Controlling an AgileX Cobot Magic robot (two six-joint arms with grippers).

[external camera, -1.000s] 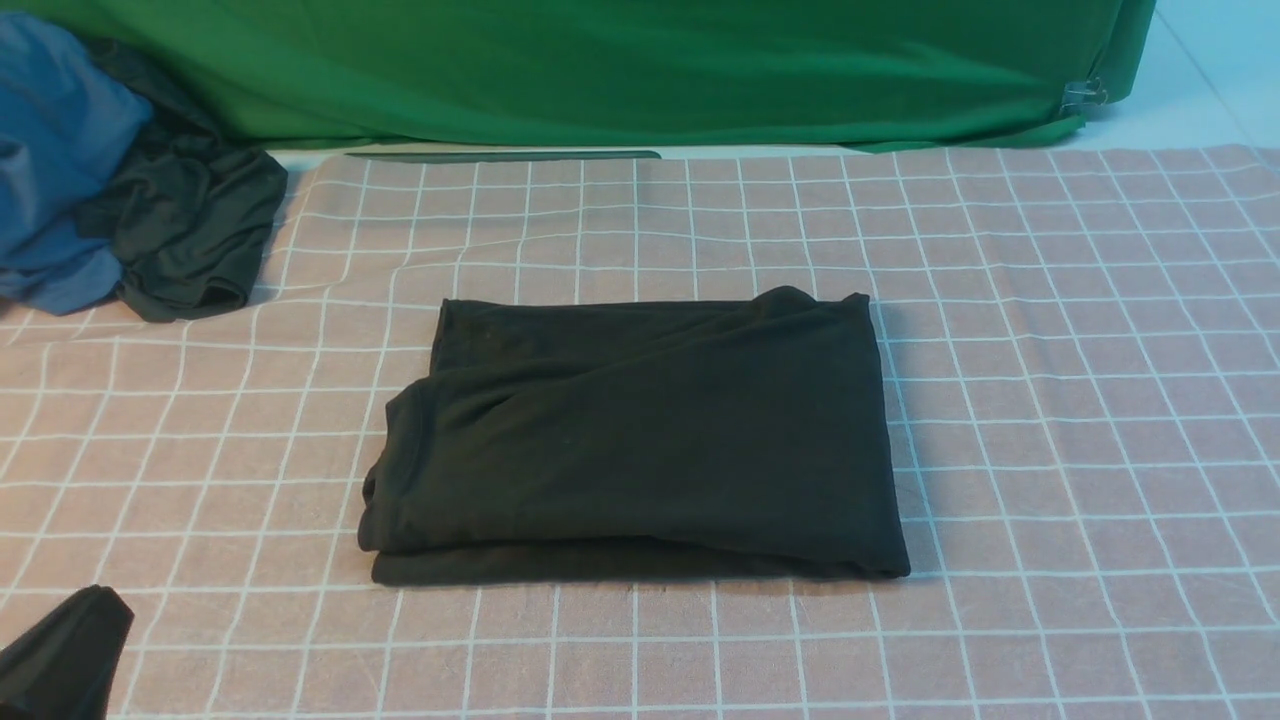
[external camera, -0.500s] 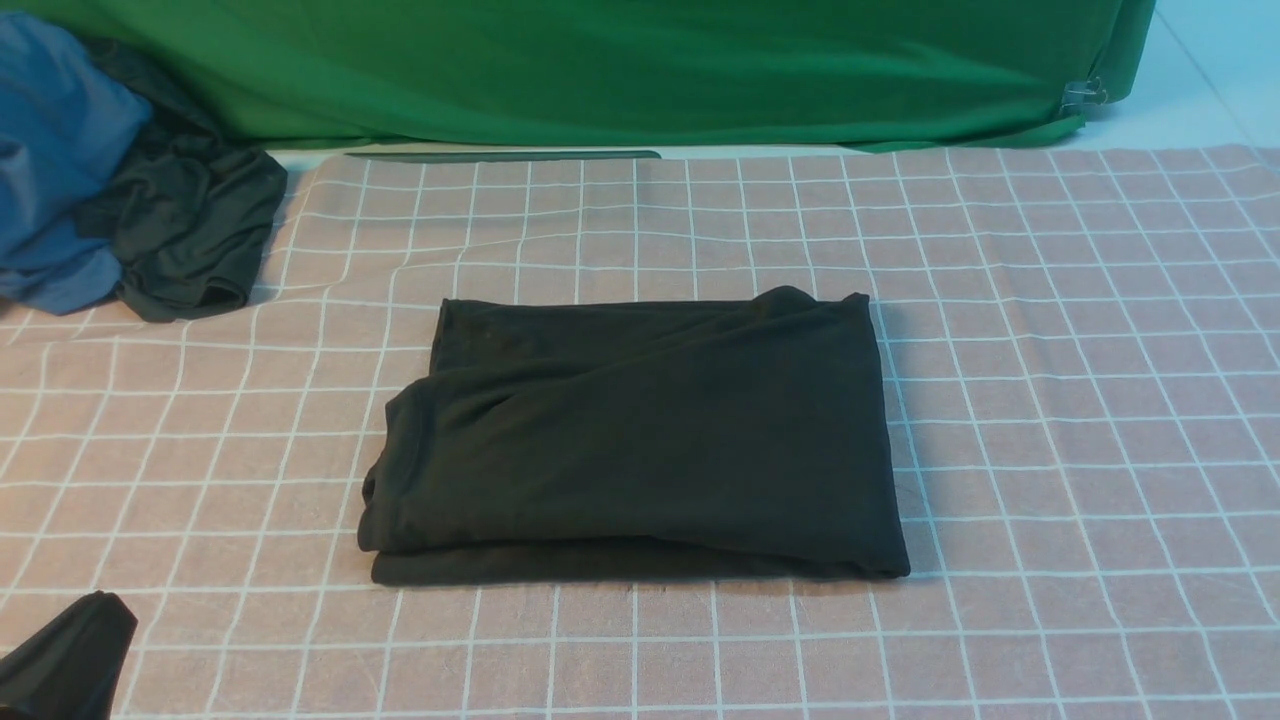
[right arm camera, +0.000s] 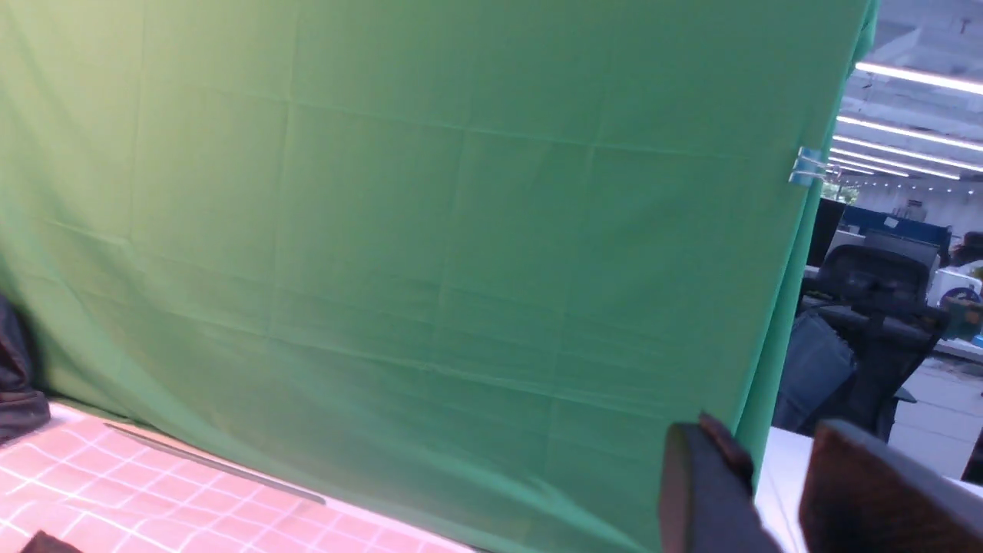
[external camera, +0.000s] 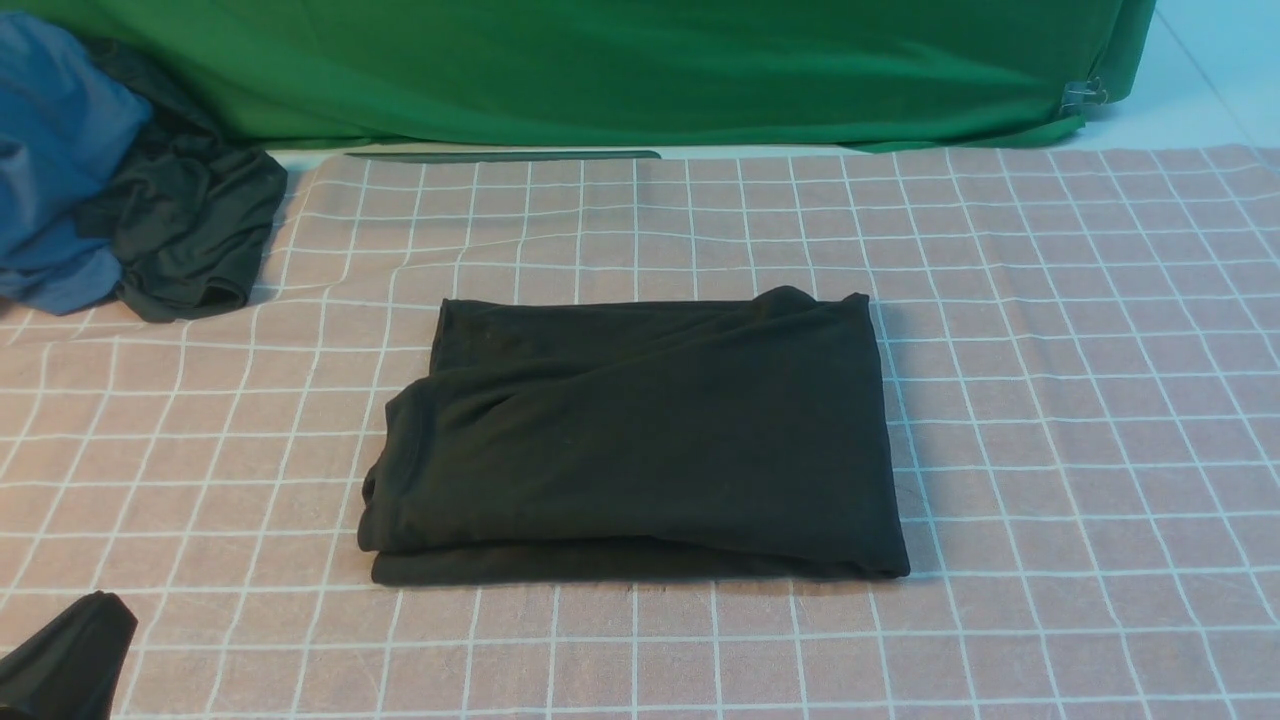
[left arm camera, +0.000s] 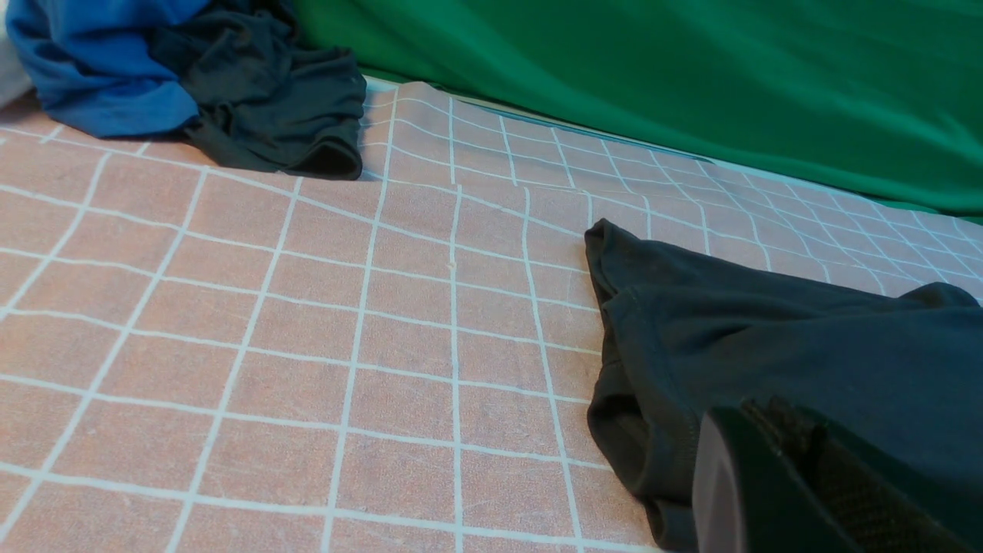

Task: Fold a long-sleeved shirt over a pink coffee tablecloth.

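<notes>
Folded long-sleeved shirt (external camera: 640, 440) lay centred on the tablecloth (external camera: 1050, 400), two bunched garments (external camera: 130, 200) sat at its far left corner, backdrop cloth (external camera: 640, 70) hung behind

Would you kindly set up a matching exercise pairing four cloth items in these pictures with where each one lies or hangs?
Things:
1. long-sleeved shirt
2. pink coffee tablecloth
3. green cloth
4. blue garment

Places or states:
a. hangs as a backdrop at the far edge
b. folded into a rectangle in the middle
c. bunched up at the far left
d. spread flat beneath everything

Pairs: 1-b, 2-d, 3-a, 4-c
</notes>
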